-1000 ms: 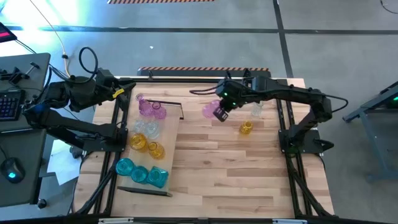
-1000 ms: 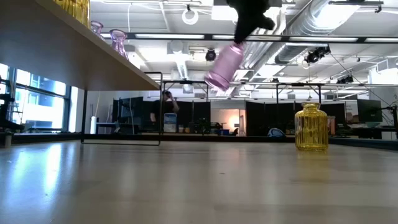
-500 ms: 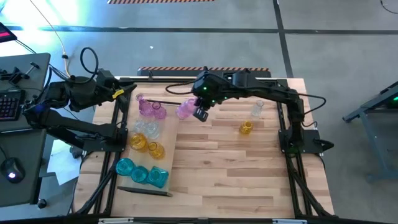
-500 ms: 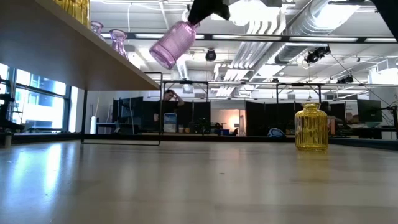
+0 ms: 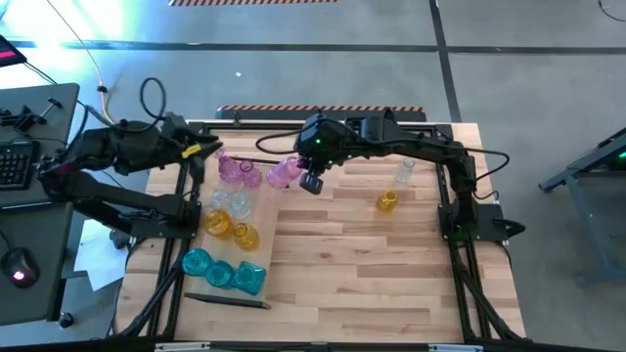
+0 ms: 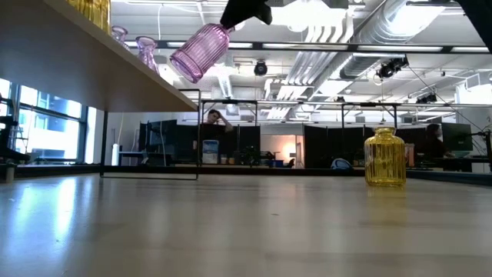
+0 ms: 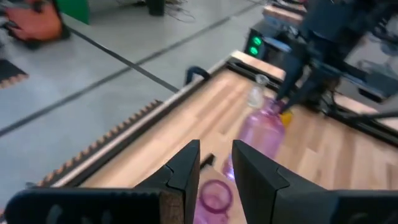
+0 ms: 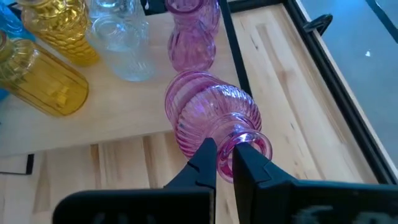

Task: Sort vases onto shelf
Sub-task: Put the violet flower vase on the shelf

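Two arms: the right gripper [image 5: 305,174] works at the shelf's edge; the left gripper [image 5: 208,150] is at the shelf's far-left corner.
Right fingers: pinched on the neck of a ribbed pink vase [image 5: 285,172], which hangs tilted, body toward the shelf, clear of any surface in the low view [image 6: 198,51].
Left fingers: slightly apart, nothing between them [image 7: 214,165].
Shelf [image 5: 264,223]: a light board raised above the tabletop [image 5: 372,264], on its left part.
On the shelf, far end: two pink vases [image 5: 236,171].
On the shelf, middle: clear vases [image 5: 232,202], then two amber-yellow vases [image 5: 230,229].
On the shelf, near end: three teal vases [image 5: 223,271].
Contents: the vases I can see into look empty.
Still on the tabletop: a yellow jar [image 5: 387,200] and a clear bottle [image 5: 405,172], both upright, near each other, well apart from the shelf.
Change: a second ago the held vase was mid-table; it has since travelled left to the shelf's edge, just beside the pink pair. Nothing else has moved except the left arm, slightly.
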Controlling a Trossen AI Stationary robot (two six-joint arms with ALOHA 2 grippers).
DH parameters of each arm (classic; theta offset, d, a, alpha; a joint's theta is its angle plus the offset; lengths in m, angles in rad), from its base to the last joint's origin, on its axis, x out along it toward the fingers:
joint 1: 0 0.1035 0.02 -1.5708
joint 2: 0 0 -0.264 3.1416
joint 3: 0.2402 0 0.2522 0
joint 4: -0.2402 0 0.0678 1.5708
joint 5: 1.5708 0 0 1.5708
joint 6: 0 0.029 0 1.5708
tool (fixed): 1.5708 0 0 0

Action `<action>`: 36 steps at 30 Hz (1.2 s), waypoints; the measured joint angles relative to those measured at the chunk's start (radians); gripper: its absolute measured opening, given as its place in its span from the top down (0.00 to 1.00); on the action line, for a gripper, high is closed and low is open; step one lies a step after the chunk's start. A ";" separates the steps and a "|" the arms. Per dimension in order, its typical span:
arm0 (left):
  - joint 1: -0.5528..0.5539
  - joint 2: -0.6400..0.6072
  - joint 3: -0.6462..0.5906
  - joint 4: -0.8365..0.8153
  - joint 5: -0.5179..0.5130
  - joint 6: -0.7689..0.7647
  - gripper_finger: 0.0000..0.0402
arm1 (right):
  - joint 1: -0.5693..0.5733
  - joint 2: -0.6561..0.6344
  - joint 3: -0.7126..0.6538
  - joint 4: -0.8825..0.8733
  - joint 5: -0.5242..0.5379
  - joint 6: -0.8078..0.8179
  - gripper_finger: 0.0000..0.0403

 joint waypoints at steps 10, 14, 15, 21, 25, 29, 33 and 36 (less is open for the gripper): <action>-0.001 0.179 0.000 0.019 0.164 0.057 0.78 | 0.000 0.000 0.000 0.040 -0.054 -0.019 1.00; 0.000 0.237 0.000 0.041 0.171 0.086 0.78 | 0.000 0.006 0.000 0.054 -0.080 -0.023 1.00; 0.000 0.253 0.000 0.043 0.188 0.086 0.78 | 0.000 0.012 0.000 0.053 -0.081 -0.023 1.00; 0.000 0.322 0.000 0.042 0.320 0.086 0.78 | 0.000 0.041 0.000 0.053 -0.090 -0.026 1.00; 0.000 0.351 0.000 0.046 0.321 0.079 0.78 | 0.000 0.056 0.001 0.059 -0.107 -0.026 1.00; 0.000 0.360 0.000 0.040 0.341 0.059 0.78 | 0.000 0.057 0.000 0.064 -0.113 -0.026 1.00; 0.000 0.374 0.000 0.025 0.380 0.051 0.78 | 0.000 0.060 0.000 0.060 -0.113 -0.026 1.00; 0.001 0.390 0.001 0.017 0.379 0.042 0.78 | 0.000 0.060 0.000 0.061 -0.113 -0.027 1.00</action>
